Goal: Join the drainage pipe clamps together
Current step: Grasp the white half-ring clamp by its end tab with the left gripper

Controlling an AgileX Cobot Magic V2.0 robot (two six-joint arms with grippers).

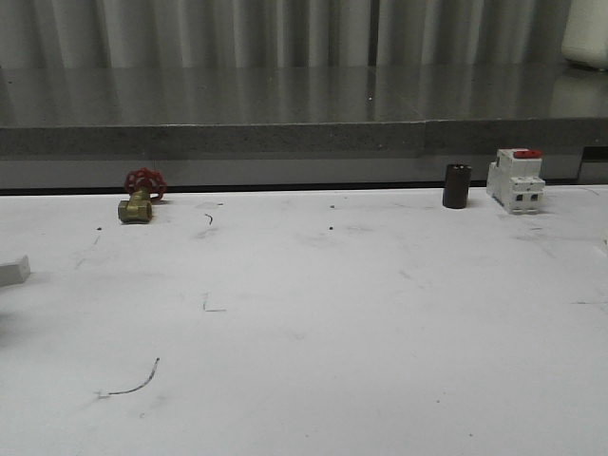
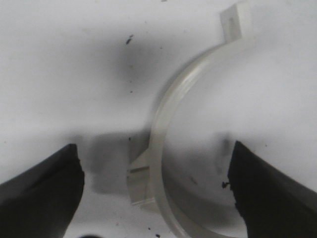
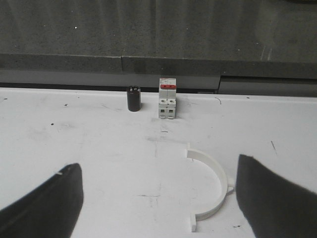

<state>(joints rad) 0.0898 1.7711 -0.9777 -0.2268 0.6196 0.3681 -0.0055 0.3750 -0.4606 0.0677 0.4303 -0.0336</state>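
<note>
Two clamp halves: one [image 2: 166, 124] under my open left gripper [image 2: 156, 193], other [image 3: 210, 186] by my open right gripper [image 3: 158, 198], breaker [image 3: 167, 97] at 12 o'clock.

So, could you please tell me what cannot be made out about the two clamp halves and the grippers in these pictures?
- Left wrist view: one clamp half is blurred, its lower arc cut off by the picture edge.
- Right wrist view: the other clamp half has its outer tab partly hidden behind a finger.
- Front view: a white piece is cut off by the edge; unidentifiable.
</note>
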